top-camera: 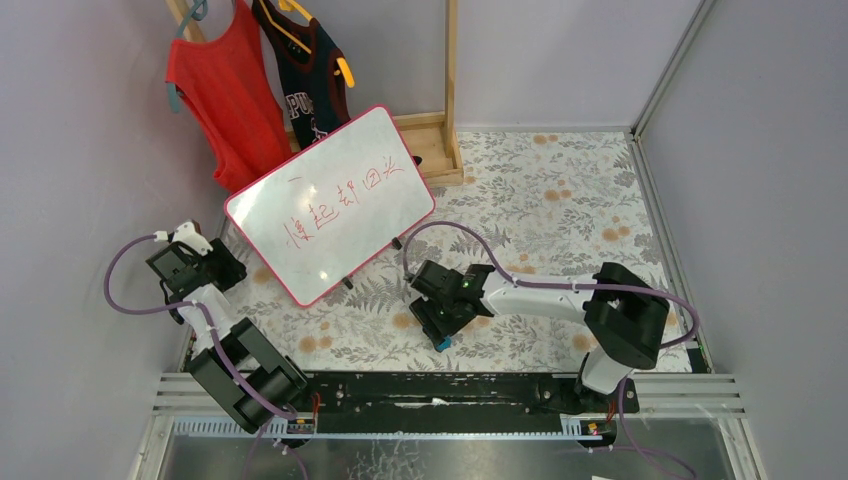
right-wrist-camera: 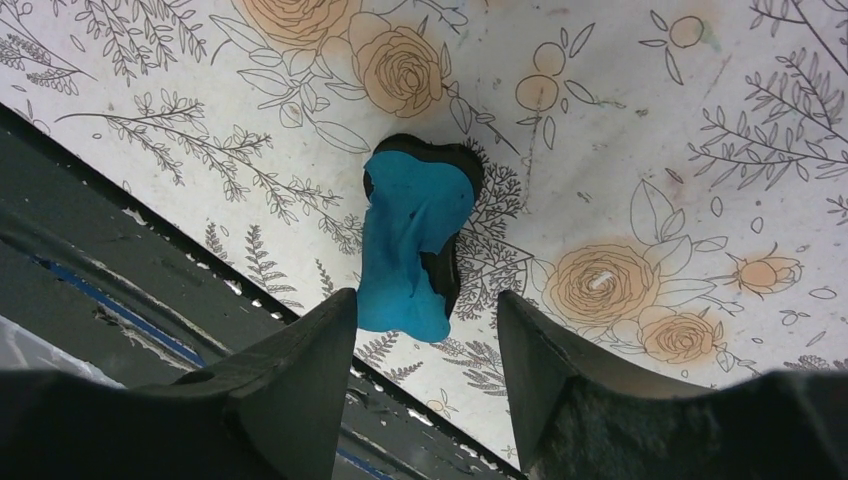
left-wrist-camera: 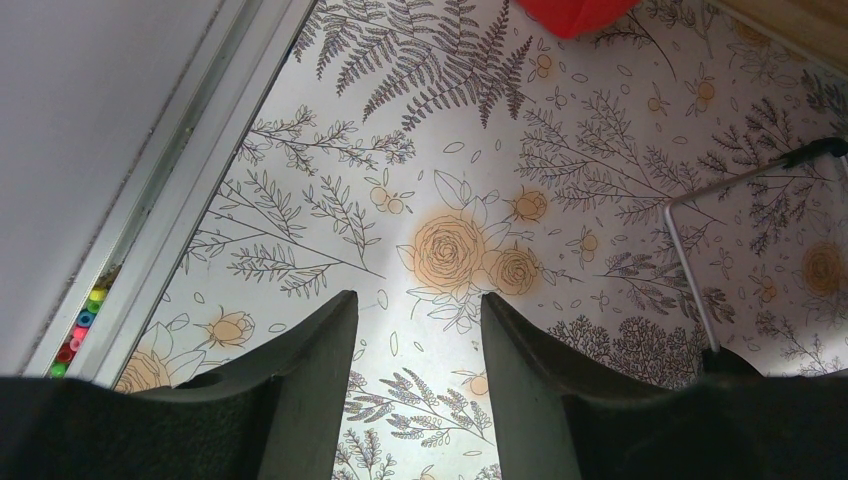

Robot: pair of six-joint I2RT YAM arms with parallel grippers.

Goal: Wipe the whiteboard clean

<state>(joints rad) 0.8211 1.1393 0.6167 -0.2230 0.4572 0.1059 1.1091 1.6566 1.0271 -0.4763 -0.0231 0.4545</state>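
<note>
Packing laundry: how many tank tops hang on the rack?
2. A red tank top hangs at the left of the wooden rack; a dark navy tank top hangs just right of it. Others could be hidden behind them.

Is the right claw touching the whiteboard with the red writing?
Apart. The top external view shows a strip of flowered tablecloth lying between the right gripper and the whiteboard.
</note>
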